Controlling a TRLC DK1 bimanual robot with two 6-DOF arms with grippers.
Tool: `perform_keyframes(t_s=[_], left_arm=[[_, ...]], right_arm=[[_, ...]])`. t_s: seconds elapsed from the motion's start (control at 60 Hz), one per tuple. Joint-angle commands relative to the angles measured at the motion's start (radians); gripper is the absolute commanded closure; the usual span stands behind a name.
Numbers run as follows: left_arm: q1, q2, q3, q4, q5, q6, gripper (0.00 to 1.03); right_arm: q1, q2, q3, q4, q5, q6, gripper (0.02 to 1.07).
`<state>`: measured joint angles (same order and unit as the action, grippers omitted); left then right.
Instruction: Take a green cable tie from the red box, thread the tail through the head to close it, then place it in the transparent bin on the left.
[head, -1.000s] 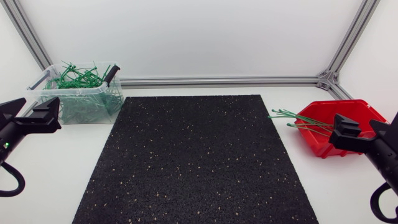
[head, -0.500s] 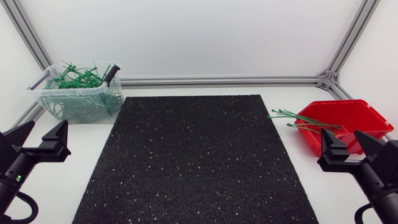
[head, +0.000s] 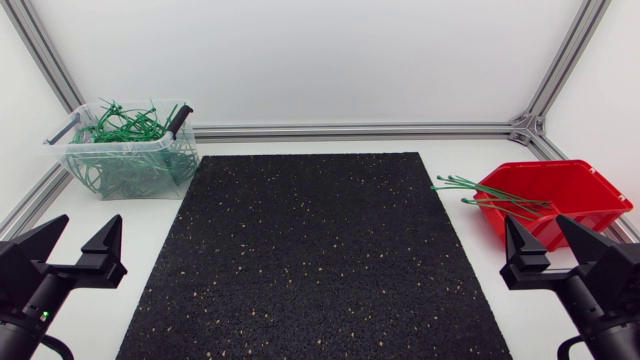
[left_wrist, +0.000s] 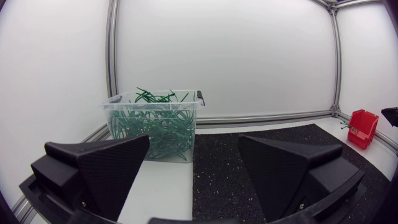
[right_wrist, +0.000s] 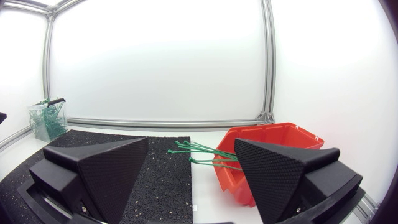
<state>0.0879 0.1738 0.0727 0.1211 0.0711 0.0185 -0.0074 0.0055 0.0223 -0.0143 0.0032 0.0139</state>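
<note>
Since 1 s ago both arms have drawn back to the table's near edge. The left gripper (head: 88, 226) and right gripper (head: 536, 226) gape wide, empty. The green cable ties (head: 482, 189) remain in the red box (head: 598, 187), tails overhanging its rim.

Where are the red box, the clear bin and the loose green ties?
red box (head: 590, 186): head view, bare inside floor.
clear bin (head: 125, 172): head view, front wall.
ties (head: 462, 184): head view, tails poking past the box's edge.
</note>
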Motion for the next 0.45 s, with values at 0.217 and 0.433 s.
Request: perform_keyframes(t_s=[0.217,0.433], left_arm=[[-0.082,-0.161,-0.069,-0.111,-0.066,-0.018,0.04],[-0.088,-0.174,-0.073,-0.121,-0.071,-0.019,0.04]], right_arm=[[0.007,-0.006,-0.022,0.014,-0.003,-0.014,0.07],[0.007,-0.006,-0.022,0.014,-0.003,-0.014,0.07]])
